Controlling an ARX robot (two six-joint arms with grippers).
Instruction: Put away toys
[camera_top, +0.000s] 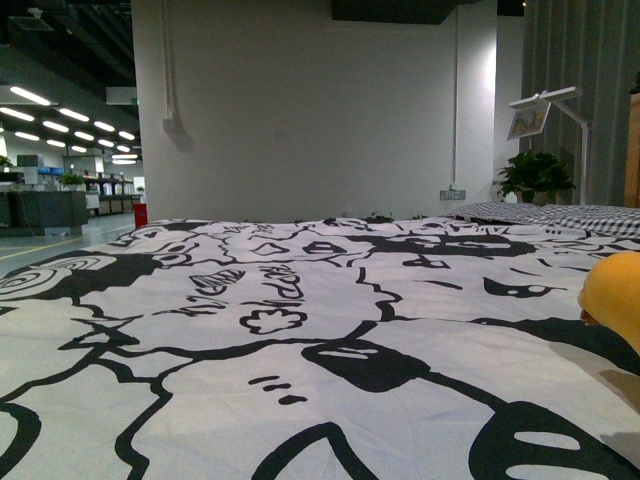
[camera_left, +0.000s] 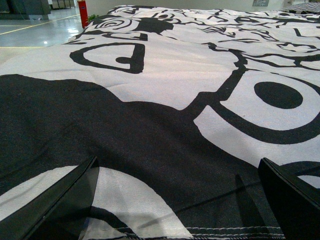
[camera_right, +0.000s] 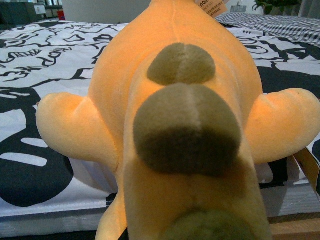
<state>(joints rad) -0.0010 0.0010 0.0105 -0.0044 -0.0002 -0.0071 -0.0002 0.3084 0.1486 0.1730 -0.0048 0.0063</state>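
Plush toy (camera_right: 175, 125) lies on lettered black-and-white bedspread (camera_top: 300, 300), tag (camera_right: 212, 6) illegible.

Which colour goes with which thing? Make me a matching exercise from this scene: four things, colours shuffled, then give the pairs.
Things:
1. plush toy
2. potted plant
3. bedspread
4. canister on the floor

Colours:
a. red
b. black and white
c. green
d. yellow-orange

Pairs: 1-d, 2-c, 3-b, 4-a.
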